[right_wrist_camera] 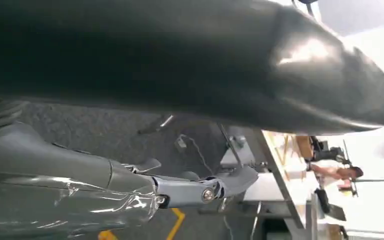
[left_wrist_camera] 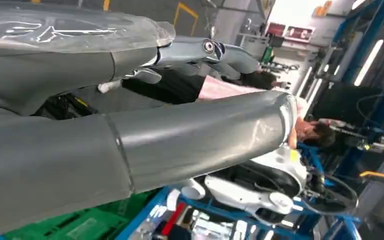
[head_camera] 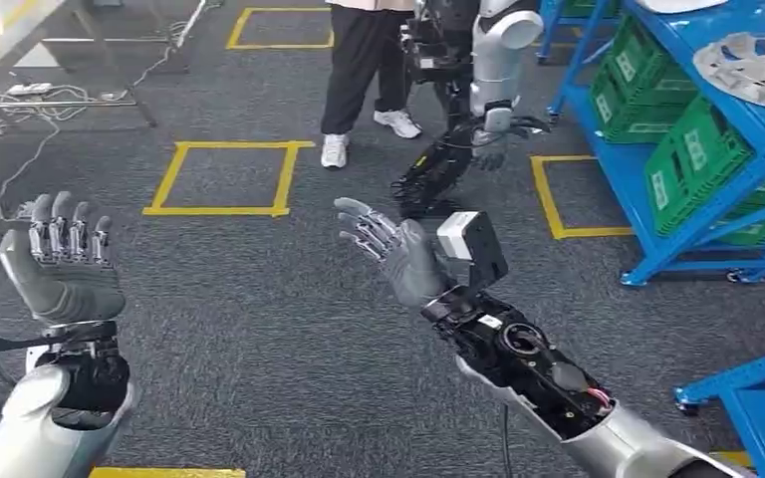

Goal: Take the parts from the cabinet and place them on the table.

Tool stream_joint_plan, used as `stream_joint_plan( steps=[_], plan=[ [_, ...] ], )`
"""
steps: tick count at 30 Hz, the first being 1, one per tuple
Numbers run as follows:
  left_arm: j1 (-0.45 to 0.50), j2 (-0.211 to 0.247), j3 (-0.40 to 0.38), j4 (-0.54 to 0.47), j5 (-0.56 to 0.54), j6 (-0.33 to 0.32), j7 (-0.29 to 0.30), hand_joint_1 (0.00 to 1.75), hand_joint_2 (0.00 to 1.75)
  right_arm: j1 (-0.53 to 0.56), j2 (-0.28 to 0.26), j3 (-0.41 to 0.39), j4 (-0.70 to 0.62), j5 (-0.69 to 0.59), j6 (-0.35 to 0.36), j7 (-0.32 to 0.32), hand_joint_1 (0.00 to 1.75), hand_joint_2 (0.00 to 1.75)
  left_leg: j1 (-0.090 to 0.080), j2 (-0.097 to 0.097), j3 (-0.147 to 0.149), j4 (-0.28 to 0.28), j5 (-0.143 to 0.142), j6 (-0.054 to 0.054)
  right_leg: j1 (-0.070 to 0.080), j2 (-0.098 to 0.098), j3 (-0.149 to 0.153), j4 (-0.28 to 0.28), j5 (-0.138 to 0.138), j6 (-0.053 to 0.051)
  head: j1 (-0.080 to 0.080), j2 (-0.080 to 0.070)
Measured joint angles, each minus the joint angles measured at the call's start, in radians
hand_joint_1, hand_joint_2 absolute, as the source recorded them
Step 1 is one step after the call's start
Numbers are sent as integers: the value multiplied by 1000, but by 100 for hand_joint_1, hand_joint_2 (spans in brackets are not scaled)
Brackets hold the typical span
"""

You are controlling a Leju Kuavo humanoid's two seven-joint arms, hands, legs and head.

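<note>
We hold our left robot hand (head_camera: 63, 261) and right robot hand (head_camera: 396, 254) raised over the carpet, fingers apart and empty, ready to reach; the parts (head_camera: 760, 66) wait on the blue cabinet (head_camera: 702, 214) shelf.

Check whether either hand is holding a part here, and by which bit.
Nothing is held. The left hand and right hand are both raised over the carpet, fingers apart and empty.
</note>
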Motion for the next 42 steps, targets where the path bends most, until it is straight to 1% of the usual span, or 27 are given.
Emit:
stream_joint_plan(
  steps=[1, 2, 5, 6, 8, 10, 11, 12, 13, 15, 16, 17, 21, 22, 23, 24, 26, 27, 28, 30, 31, 32, 36, 38, 39, 41, 42],
  plan=[
    [-1, 2, 0, 0, 0, 1, 0, 0, 0, -1, 0, 0, 0, 0, 0, 0, 0, 0, 2, -35, 30, -67, 18, 3, -1, 9, -4, 3, -2, 3, -4, 0],
    [-1, 1, 0, 0, 0, 1, -1, 0, 0, -1, 0, 0, 0, 0, 0, -1, 0, 0, 2, -39, 37, -84, 12, 3, 6, 19, -10, 11, -5, 9, -6, 0],
    [-1, 0, 0, 0, 2, 3, -2, 0, 0, 0, 0, 0, 0, 0, 0, -1, 0, 0, -8, -16, 39, -84, 15, 17, -8, 42, -13, 1, 3, 30, 1, 0],
    [-3, -1, 0, 0, 2, 3, -2, 0, 0, 0, 0, -1, 0, 0, 0, -1, 0, 0, 3, -3, 45, -98, 22, 26, -4, 41, -16, 5, -2, 35, 0, 0],
    [-5, -3, 0, 0, 2, 3, -3, 0, 0, -3, 0, -2, 0, 0, 0, -1, 0, 0, -2, 12, 53, -104, 22, 35, -1, -38, -46, 89, -58, 43, 19, 0],
    [-3, -3, 0, 0, 3, 4, -3, 0, 0, -1, 0, -2, 0, 0, 0, -1, 0, 0, -5, 30, 54, -103, 20, 38, -6, -60, -131, 273, -141, 51, 25, 0],
    [-2, -3, 0, 0, 3, 4, -3, 0, 0, 0, 0, -1, 0, 0, 0, -1, 0, 0, -5, 39, 53, -103, 20, 38, -9, -62, -160, 332, -160, 54, 26, 0],
    [-1, -3, 0, 0, 3, 5, -3, 0, 0, 1, 0, -1, 1, 0, 0, -1, 0, 0, -5, 48, 54, -103, 18, 37, -12, -63, -165, 342, -152, 55, 30, 0],
    [-1, -3, 0, 0, 3, 6, -3, 0, 0, 1, 0, -1, 1, 0, -1, -1, 0, 0, -5, 56, 56, -103, 17, 36, -12, -66, -145, 303, -125, 55, 35, 0],
    [-1, -3, 0, 0, 3, 10, -2, 0, 0, 0, 0, -1, 0, 0, -1, -1, 0, 0, -5, 71, 64, -103, 12, 30, -11, -85, -46, 116, -36, 49, 43, 0],
    [-1, -3, 0, 0, 3, 10, -2, 0, 0, -1, 0, -1, 0, 0, -2, -1, 0, 0, -7, 77, 67, -103, 9, 26, -6, -129, 1, 27, -6, 42, 49, 0],
    [-1, -3, 0, 0, 3, 10, -2, 0, 0, -4, 0, -1, 0, -2, -2, 0, 0, 0, -16, 83, 65, -99, 6, 20, 12, -150, 12, -2, -18, 39, 51, 0],
    [-1, -3, 0, 0, 3, 11, 0, 0, 0, -4, 0, -1, 0, -2, -2, -1, 0, 0, -15, 124, 72, -102, 0, 3, 8, -106, 7, -8, -11, 16, 41, 0],
    [-1, -1, 0, -1, 3, 12, 0, 0, 0, -4, 0, -1, -2, -2, -2, -1, 0, 0, -7, 92, 68, -84, -18, -3, 3, -96, 13, -13, -6, 10, 39, 0],
    [-1, -1, 0, -1, 3, 12, 0, 0, 0, -9, 0, -1, -2, -2, -2, -1, 0, 0, -8, 55, 44, -33, -49, -4, 1, -89, 12, -14, -5, 5, 36, 0],
    [1, -1, 0, -2, 3, 12, 0, 0, 0, -9, 0, -1, -2, -2, -2, -1, 0, 0, -8, 34, 3, 53, -91, -7, 1, -79, 12, -14, -4, -1, 26, 0],
    [6, 2, 0, -1, 4, 13, 1, 0, 0, -5, 1, 0, -1, -2, -1, -1, 0, 0, -8, 22, -83, 216, -150, -11, 2, -58, 10, -13, -5, -2, 13, 0],
    [8, 3, 0, -1, 4, 13, 1, 0, 0, -4, 1, 0, -1, -2, -1, 0, 0, 0, -8, 22, -103, 243, -145, -11, 2, -46, 10, -13, -5, -2, 11, 0],
    [9, 3, 0, -1, 4, 13, 1, 0, 0, -4, 1, 0, 0, -2, -1, 0, 0, 0, -7, 22, -95, 214, -116, -11, 1, -34, 10, -12, -5, -2, 9, 0],
    [7, 3, 0, -1, 4, 13, 1, 0, 0, -4, 1, 0, 0, -2, -1, 0, 0, 0, -3, 15, -21, 44, -19, -9, 0, -11, 12, -7, -7, 1, 1, 0],
    [5, 3, 0, -1, 4, 13, 1, 0, 0, -5, 1, 0, 0, -2, -1, 0, 0, 0, 2, -11, 19, -43, 19, -9, -1, -2, 10, -2, -9, 5, -3, 0],
    [3, 4, 0, -2, 4, 13, 1, 0, 0, -7, 1, 0, 0, -2, -2, 0, 0, 0, 4, -45, 37, -82, 9, -8, 6, 8, 0, 7, -13, 11, -7, 0],
    [-2, 3, 0, -2, 4, 13, 1, 0, 0, -7, 1, 0, 0, -2, -2, 0, 0, 0, -3, -13, 38, -86, 16, 16, -3, 36, -7, 3, -9, 34, 1, 0],
    [-7, 1, 0, -2, 4, 11, 0, 0, 0, -10, 1, 0, 0, -2, -1, 0, 0, 0, 1, 4, 47, -97, 19, 25, 0, -27, -26, 60, -50, 42, 15, 0],
    [-8, 1, 0, -2, 4, 11, 1, 0, 0, -14, 1, 0, 1, -2, -1, -1, 0, 0, -1, 14, 48, -97, 17, 32, -3, -45, -62, 136, -90, 47, 26, 0],
    [-7, 2, 0, -1, 5, 11, 1, 0, 0, -12, 1, 0, 3, -3, -1, -1, 0, 0, -3, 31, 49, -97, 16, 34, -8, -58, -136, 292, -152, 53, 27, 0],
    [-7, 2, 0, -1, 5, 11, 0, 0, 0, -10, 1, 1, 5, -3, -1, -1, 0, 0, -3, 39, 49, -96, 14, 34, -11, -61, -155, 328, -156, 55, 29, 0]
  ],
)
